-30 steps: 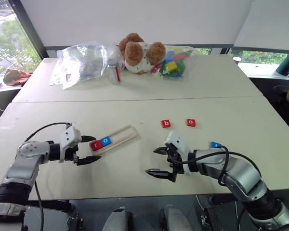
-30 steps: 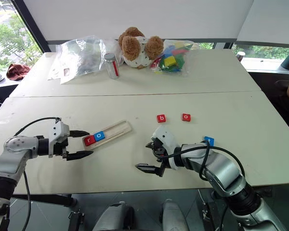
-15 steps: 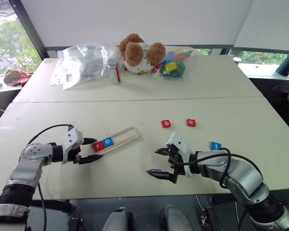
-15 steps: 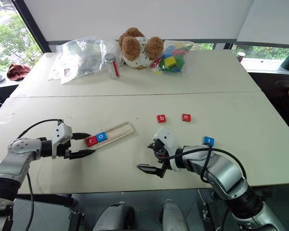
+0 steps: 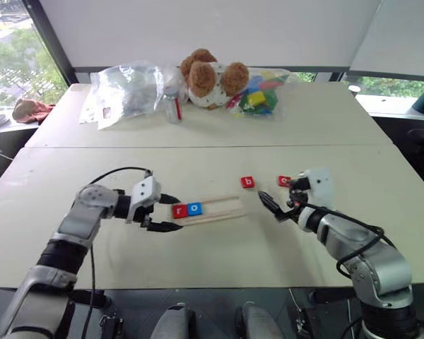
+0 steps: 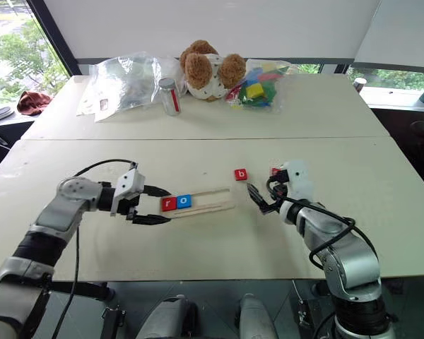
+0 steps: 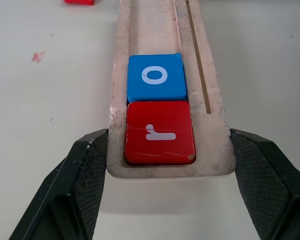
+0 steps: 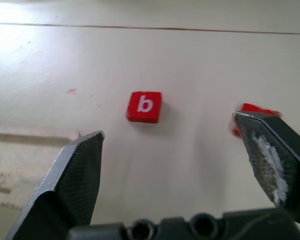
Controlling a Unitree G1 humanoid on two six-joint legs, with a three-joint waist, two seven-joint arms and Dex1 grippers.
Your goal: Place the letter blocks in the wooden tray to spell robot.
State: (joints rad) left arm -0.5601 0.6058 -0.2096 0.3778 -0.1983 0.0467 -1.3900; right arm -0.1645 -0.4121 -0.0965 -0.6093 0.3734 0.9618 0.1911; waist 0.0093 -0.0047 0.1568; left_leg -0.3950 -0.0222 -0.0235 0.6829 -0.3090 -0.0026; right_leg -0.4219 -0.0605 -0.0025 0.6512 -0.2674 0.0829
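While the left gripper (image 7: 165, 165) clamps the end of the wooden tray (image 5: 222, 208) holding r block (image 7: 159, 132) and o block (image 7: 156, 76), the right gripper (image 8: 177, 150), spread wide and empty, faces b block (image 8: 144, 106); approaching off-centre could nudge b away

Pale table (image 5: 198, 261) beneath white blinds (image 5: 212, 32), windows (image 5: 18, 63) beside.

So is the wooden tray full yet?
No. The wooden tray holds the red r tile and blue o tile; the remaining groove is bare.
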